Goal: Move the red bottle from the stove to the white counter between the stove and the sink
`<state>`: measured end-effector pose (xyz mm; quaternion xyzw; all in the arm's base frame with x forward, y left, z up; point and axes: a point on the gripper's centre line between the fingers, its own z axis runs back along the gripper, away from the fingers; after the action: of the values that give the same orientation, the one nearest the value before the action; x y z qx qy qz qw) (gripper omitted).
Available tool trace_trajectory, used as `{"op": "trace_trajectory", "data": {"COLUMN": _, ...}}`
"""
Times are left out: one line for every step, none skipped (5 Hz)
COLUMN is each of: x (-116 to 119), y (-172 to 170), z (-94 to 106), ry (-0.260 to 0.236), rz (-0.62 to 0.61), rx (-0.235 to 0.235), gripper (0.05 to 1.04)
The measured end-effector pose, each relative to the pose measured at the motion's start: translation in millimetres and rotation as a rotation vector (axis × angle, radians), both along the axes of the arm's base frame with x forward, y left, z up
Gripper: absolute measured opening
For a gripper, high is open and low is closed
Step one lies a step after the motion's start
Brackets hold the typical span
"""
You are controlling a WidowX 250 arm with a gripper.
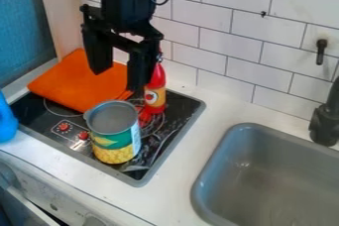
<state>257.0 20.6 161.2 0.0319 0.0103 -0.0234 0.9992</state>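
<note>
now; claw (118,81) spread wide; near orange cloth (83,84), red bottle (157,84); can (114,133) on stove (183,105)

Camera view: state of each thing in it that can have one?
Gripper: open, holding nothing, above the stovetop
Corn can: upright on the stovetop; can't tell if the top is open or sealed
Red bottle: upright, behind the can
Orange cloth: folded, lying partly over the stovetop
Stovetop: partly covered; can't tell if on or off
</note>
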Motion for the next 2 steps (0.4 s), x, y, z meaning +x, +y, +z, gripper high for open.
{"op": "trace_trajectory", "data": {"x": -0.4, "y": -0.7, "z": -5.8, "ry": 0.023, "rz": 0.0, "rx": -0.002, "gripper": 1.0}}
{"op": "trace_trajectory", "data": {"x": 23.9, "y": 0.5, "z": -7.8, "ry": -0.009, "rz": 0.018, "rx": 0.0, "gripper": 1.0}}
